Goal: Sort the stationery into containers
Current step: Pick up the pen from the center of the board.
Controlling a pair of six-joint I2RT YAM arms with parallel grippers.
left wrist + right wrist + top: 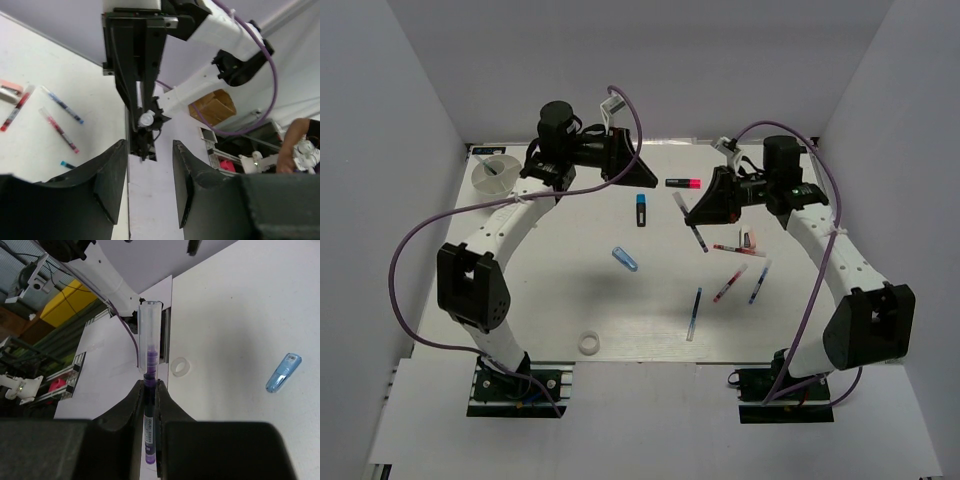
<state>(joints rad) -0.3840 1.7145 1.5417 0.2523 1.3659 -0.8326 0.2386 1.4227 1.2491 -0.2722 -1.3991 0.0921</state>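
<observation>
A: Status, near to far?
B: The tape ring lies at the near edge of the table. Right fingers grip a purple pen beside the loose pens. Left fingers stand apart, empty. The white tub sits far left.

middle of the purple pen between the right jaws; teal pen beside the left jaws mostly covered.
</observation>
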